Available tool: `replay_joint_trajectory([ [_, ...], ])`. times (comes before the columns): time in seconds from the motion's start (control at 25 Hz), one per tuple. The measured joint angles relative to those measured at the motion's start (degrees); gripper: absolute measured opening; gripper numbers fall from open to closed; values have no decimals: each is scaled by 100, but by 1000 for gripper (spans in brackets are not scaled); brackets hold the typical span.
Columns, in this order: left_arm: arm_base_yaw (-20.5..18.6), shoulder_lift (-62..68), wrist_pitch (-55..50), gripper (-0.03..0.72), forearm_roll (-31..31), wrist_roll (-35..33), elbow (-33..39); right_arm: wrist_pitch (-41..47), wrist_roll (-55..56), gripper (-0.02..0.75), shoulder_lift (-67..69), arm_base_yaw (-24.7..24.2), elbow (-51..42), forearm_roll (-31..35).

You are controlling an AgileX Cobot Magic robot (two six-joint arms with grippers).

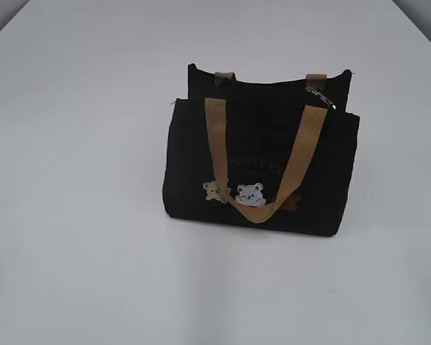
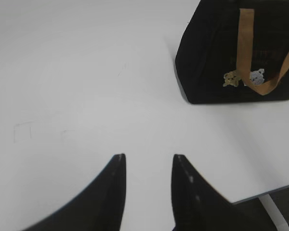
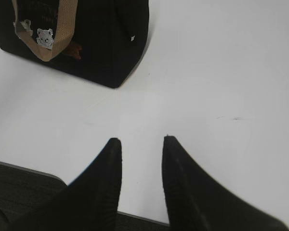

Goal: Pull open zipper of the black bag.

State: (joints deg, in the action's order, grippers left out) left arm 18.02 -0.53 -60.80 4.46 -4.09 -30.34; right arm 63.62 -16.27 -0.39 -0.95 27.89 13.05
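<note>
Both my arms wait at the near edge of the table [image 1: 72, 273], the approach not yet begun. The left gripper [image 2: 148, 161] hangs low over the near edge with its jaws parted and nothing between them, bare tabletop showing through the gap; the right gripper [image 3: 142, 144] sits the same way on the other side, jaws apart over white surface, gripping nothing. Neither arm shows in the exterior view, so both are well apart from the work. Beyond them, toward the middle of the table, the bag [image 1: 262, 169] stands upright with its bear patches facing me and one tan handle [image 1: 262, 162] flopped down over its front. Farther back along its top edge runs the zipper [image 1: 273, 85], which appears closed, though the dark fabric makes that hard to judge; its silver pull [image 1: 322, 98] lies near the top right corner, by the rear handle's right stub. I judge this the opening step: reach in. The next move, as I read it, calls for one gripper to steady the bag at its top left corner while the other comes down on the small pull, pinches it cleanly, and draws it along the top edge toward the left. The pull is small and the bag soft, so it may slump or slide.
</note>
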Motion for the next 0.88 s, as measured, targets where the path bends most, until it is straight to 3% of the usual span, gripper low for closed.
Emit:
replay_joint_trajectory([
  [0.36,-58,0,0,245,11,0,5,-16,6,236,0,0,-4,-11],
  [0.6,-1475,-1,0,245,16,0,5,-24,6,236,0,0,-6,-11],
  [0.68,-1664,-1,0,245,16,0,5,-24,11,236,0,0,-6,27],
  [0.88,-1713,-1,0,245,16,0,5,-24,11,236,0,0,-6,40],
])
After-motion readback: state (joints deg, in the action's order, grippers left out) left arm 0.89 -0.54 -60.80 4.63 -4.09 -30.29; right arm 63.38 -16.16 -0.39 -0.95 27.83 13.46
